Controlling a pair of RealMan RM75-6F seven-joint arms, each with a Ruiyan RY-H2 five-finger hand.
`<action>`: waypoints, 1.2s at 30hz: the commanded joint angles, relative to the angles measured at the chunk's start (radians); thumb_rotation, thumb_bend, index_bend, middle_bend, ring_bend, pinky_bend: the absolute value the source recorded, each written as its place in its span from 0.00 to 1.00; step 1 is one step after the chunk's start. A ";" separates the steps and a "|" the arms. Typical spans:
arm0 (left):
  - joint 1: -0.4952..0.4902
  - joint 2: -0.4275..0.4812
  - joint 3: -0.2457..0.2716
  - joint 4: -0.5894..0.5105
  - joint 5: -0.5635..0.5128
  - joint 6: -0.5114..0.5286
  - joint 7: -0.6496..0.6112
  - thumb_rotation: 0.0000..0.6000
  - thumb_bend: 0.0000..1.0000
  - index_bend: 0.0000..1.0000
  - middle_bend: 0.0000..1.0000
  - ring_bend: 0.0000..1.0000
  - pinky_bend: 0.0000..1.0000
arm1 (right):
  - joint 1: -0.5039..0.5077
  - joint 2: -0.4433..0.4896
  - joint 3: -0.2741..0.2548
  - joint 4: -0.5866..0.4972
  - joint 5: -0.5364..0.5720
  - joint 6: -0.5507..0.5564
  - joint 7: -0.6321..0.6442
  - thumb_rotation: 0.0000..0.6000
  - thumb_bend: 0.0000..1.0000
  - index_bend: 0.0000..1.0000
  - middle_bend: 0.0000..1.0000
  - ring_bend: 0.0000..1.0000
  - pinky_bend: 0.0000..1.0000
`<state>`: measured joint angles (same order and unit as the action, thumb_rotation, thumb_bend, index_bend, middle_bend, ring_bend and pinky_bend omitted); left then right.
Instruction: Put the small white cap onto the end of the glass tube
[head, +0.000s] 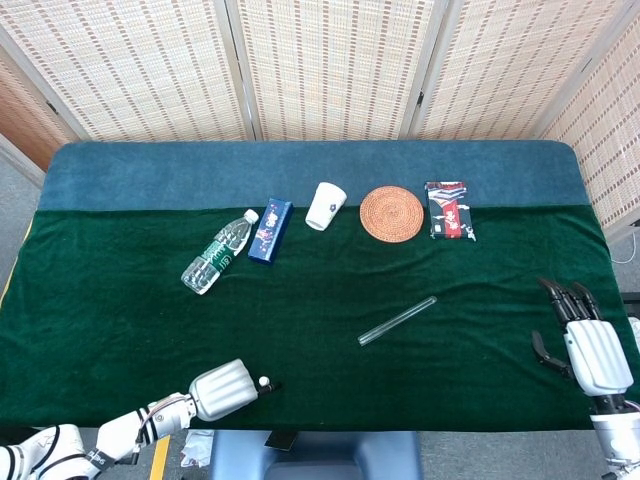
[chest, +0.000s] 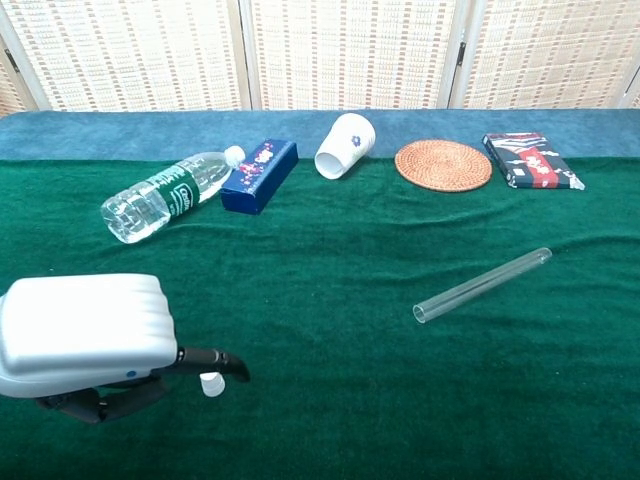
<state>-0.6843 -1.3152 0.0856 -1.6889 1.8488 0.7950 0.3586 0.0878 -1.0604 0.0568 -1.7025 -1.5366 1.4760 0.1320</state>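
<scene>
My left hand (chest: 85, 335) sits at the near edge of the table (head: 120, 300), low over the green cloth, back facing up. Its dark fingers (chest: 215, 362) reach rightward over the small white cap (chest: 211, 384), which stands on the cloth just under and between them. I cannot tell from either view whether the fingers press the cap or only hover around it, so the grip is unconfirmed. In the head view the cap (head: 263, 381) shows at the fingertips, close to the near table edge.

My right hand (head: 590, 350) is held still above the table near its right edge, fingers extended, slightly apart and pointing away from me, holding nothing.

The glass tube (chest: 482, 285) lies flat on the cloth right of centre, well apart from both hands and from the cap. It runs diagonally: open end nearer me and to the left, rounded end farther and to the right. Open green cloth surrounds it on all sides, and the stretch between cap and tube holds nothing.

Farther back, a row of items lies along the seam where green cloth meets blue cloth. From left: a water bottle (chest: 165, 195) on its side, a blue box (chest: 259, 174) just beside the bottle cap end, a white paper cup (chest: 343, 145) tipped over, a round woven coaster (chest: 443, 164), and a flat packet (chest: 531, 160). Woven screens (head: 330, 65) stand behind the far edge.
</scene>
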 joint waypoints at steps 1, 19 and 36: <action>-0.004 -0.009 -0.002 0.002 -0.023 -0.014 0.017 1.00 0.74 0.17 0.99 0.86 0.80 | 0.000 -0.001 0.000 0.001 0.001 0.000 0.001 1.00 0.55 0.04 0.14 0.13 0.05; 0.047 0.166 -0.015 -0.091 -0.190 0.047 0.091 1.00 0.74 0.23 0.99 0.86 0.80 | -0.007 -0.005 -0.004 0.002 -0.007 0.010 0.002 1.00 0.55 0.04 0.14 0.13 0.05; 0.003 0.048 0.021 -0.079 -0.131 -0.004 0.091 1.00 0.74 0.22 0.99 0.86 0.80 | -0.008 -0.009 -0.004 0.014 0.001 0.006 0.015 1.00 0.55 0.04 0.14 0.13 0.05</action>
<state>-0.6798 -1.2637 0.1042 -1.7666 1.7195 0.7938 0.4461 0.0802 -1.0689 0.0531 -1.6885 -1.5363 1.4824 0.1466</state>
